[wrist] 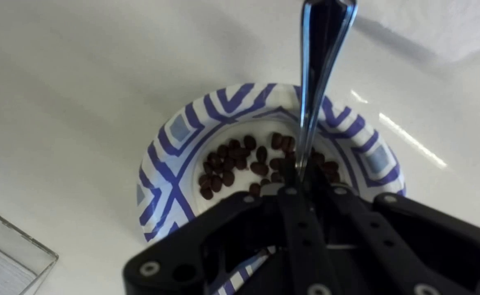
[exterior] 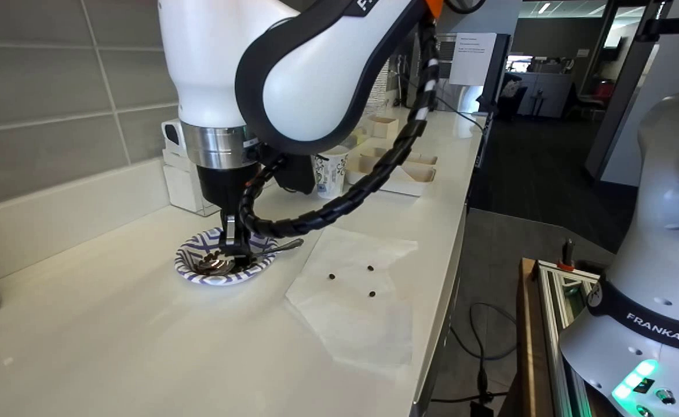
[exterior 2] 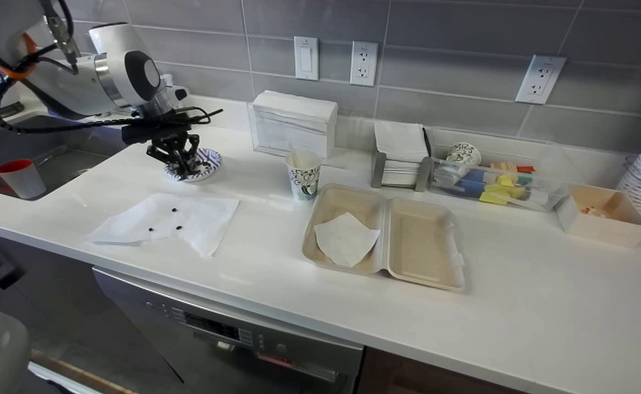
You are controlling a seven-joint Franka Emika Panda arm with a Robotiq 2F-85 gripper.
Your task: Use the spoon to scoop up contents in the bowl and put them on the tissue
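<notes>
Gripper (wrist: 303, 182): in the wrist view, clamped on the spoon (wrist: 315, 78), low on the handle; probably pinched there to steer the scooping closely.
Spoon: tilted, with the handle slanting up and out from the gripper, over the rim of the paper bowl (wrist: 199, 119); lower part hidden beneath the gripper.
Coffee beans (wrist: 260, 168): loose in the paper bowl, just ahead of the gripper and partly under it, with white bottom bare in places.
Tissue (exterior: 351, 324): in an exterior view, spread beside the paper bowl, on the handle's side of the gripper; placed so near, by judgement, for a short carry. Bearing three coffee beans, spaced apart; task only part done, as a guess, with most left in the paper bowl.
Spoon head (exterior: 215, 266): low in the paper bowl, just beside the gripper; too dark to tell whether loaded. Calls, probably, for a level lift, at some risk of rolling coffee beans.
Paper cup (exterior 2: 304, 183): in an exterior view, well apart from the gripper; upright, with something pale sticking out of the top.
Clamshell box (exterior 2: 424, 241): farther from the gripper; open, with a white sheet (exterior 2: 345, 241) in the half nearer the gripper; kept aside, perhaps, for working room.
Tan carton (exterior 2: 599, 230): farther again from the gripper; with bits inside, too small to name.
</notes>
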